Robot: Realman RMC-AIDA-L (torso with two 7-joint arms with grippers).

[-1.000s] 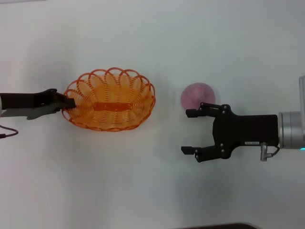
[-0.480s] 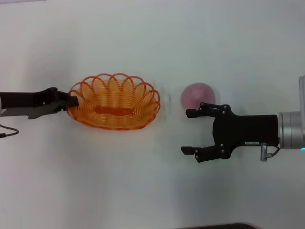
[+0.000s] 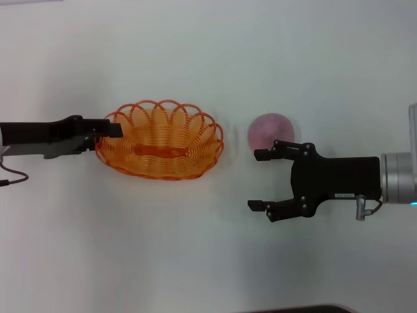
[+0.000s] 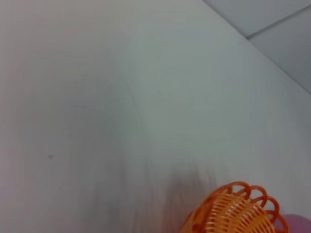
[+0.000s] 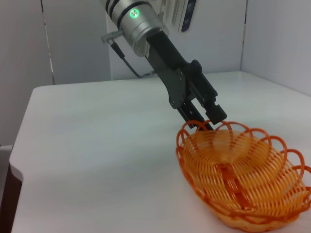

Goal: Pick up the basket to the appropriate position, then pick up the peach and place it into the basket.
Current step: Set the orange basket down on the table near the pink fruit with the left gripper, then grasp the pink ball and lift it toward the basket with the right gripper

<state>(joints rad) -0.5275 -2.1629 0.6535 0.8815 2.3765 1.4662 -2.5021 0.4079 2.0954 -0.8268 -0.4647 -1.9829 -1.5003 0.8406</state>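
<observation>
Right gripper (image 3: 260,180): we see it low and right of centre in the head view, nearest the camera, its two black fingers spread wide with nothing between them. Its arm is cut off by the right edge.

Peach (image 3: 270,130): right of centre in the head view, just above the right gripper's upper finger, which overlaps its lower edge. We cannot tell whether the two touch. In the left wrist view only a pink sliver (image 4: 297,224) shows at the bottom right corner.

Basket (image 3: 159,139): left of centre in the head view, apart from the peach. In the right wrist view (image 5: 243,177) it fills the lower right, its far end tipped up; the bottom edge cuts it off in the left wrist view (image 4: 232,211).

Left gripper (image 3: 109,129): opening at the basket's left rim. In the right wrist view (image 5: 206,119) the loops partly hide one of its fingertips.

Table (image 3: 195,52): white, beneath everything.
</observation>
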